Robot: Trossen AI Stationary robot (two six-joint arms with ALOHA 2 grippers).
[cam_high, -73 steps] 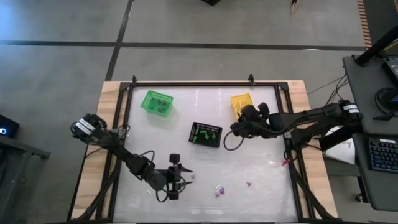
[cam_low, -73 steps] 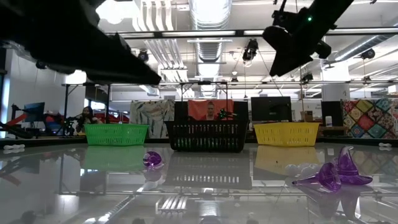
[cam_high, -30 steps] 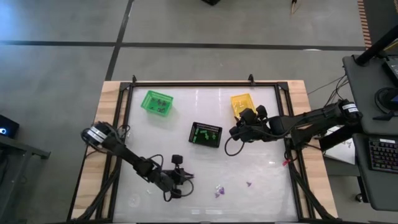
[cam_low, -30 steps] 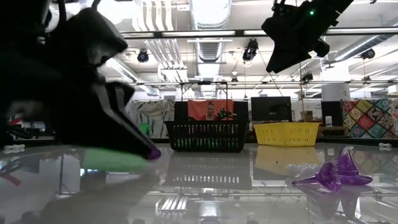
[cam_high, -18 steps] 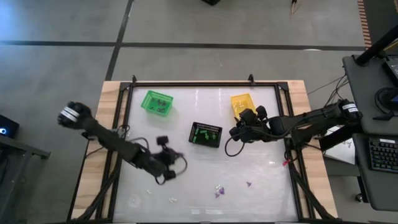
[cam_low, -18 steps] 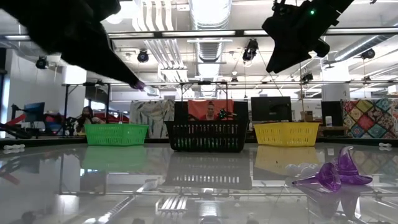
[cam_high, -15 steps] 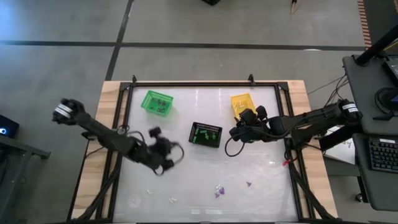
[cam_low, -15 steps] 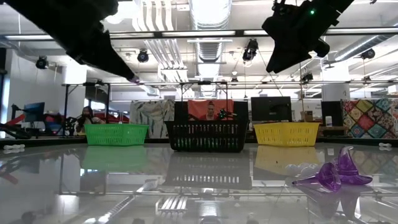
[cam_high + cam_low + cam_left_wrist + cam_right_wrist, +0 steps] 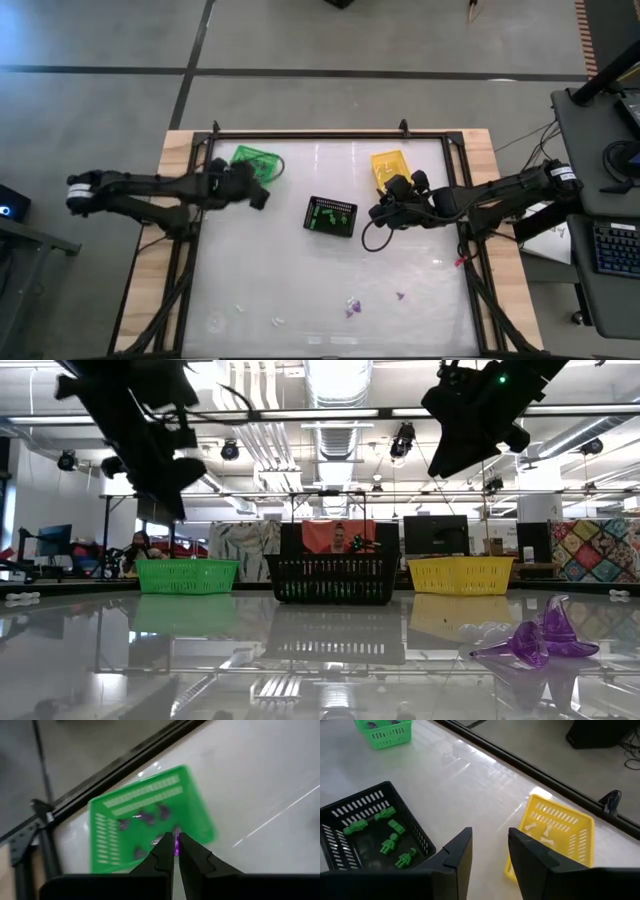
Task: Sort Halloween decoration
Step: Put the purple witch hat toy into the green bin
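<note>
My left gripper [image 9: 260,198] hangs over the green basket [image 9: 150,827], shut on a tiny purple trinket [image 9: 176,846]. That basket holds several purple trinkets. My right gripper [image 9: 489,845] waits open and empty above the table, between the black basket [image 9: 367,832], which holds green figures, and the yellow basket [image 9: 555,827], which holds white bones. Loose purple trinkets [image 9: 351,303] and white ones [image 9: 278,321] lie near the table's front edge. My left gripper pinches the purple trinket between its two fingertips [image 9: 167,851]; only a sliver of purple [image 9: 176,847] shows in the gap. The fingers slant down from the table's left side. The trinket is lifted clear, above the green basket.
Two purple witch-hat trinkets [image 9: 540,640] lie at the front right. The three baskets stand in a row toward the far side: green [image 9: 187,575], black [image 9: 333,578], yellow [image 9: 460,574]. A black frame [image 9: 320,134] runs round the table top.
My left gripper has risen from the table's near edge and swung toward the far left, over the green basket, rolling as it went. It has shut, and the purple trinket went up with it. My right arm has kept still.
</note>
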